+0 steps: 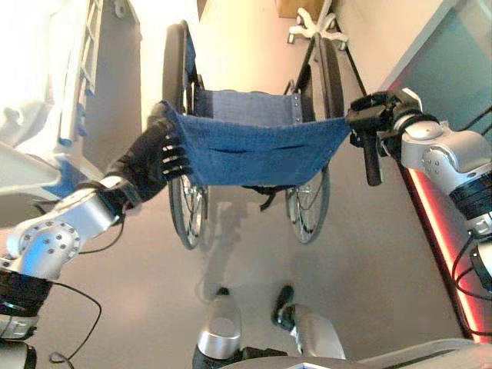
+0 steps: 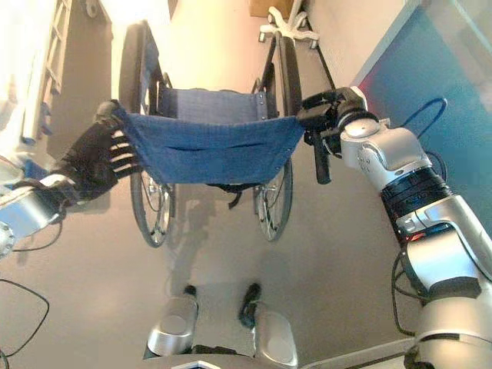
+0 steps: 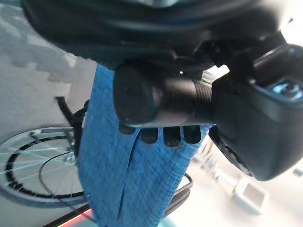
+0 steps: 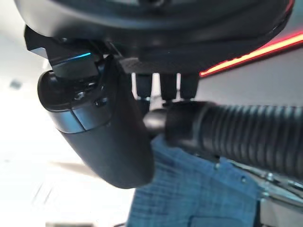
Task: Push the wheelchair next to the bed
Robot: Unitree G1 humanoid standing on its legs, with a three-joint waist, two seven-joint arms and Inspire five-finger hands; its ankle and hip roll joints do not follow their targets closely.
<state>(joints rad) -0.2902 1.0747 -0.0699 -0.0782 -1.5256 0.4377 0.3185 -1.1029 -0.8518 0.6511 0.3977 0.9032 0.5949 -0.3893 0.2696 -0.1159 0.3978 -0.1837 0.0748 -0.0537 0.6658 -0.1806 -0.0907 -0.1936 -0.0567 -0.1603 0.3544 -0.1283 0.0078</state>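
Left eye view: the wheelchair [image 1: 254, 131] stood on the floor [image 1: 361, 254] just ahead of the robot, back toward it, blue sling backrest [image 1: 257, 150] spanning the two push handles. The left hand [image 1: 157, 157] was at the backrest's left end, fingers curled round the left handle with fingertips lying on the cloth. The right hand [image 1: 377, 119] was at the right end, closed on the right handle [image 1: 372, 163], whose dark grip hung below the hand. The bed [image 1: 54, 100] lay at far left, pale frame and rail alongside the chair's left wheel [image 1: 184, 207], with a gap of floor between. A white wheeled base [image 1: 315, 27] stood far ahead, past the chair. A red-lit strip [image 1: 446, 246] ran along the wall foot at right.

Right eye view: same layout; left hand [image 2: 100, 157] on the left end of the backrest [image 2: 207, 150], right hand [image 2: 330, 111] on the right handle [image 2: 321, 161].

Left wrist view: the left hand [image 3: 156, 99] was wrapped round the handle, fingertips [image 3: 171, 137] down over the blue cloth [image 3: 132, 179]; a spoked wheel [image 3: 38, 165] showed beside it.

Right wrist view: the right hand [image 4: 104, 127] was clamped on the ribbed black handle [image 4: 241, 137], thumb across its end, blue cloth [image 4: 189, 194] beneath.
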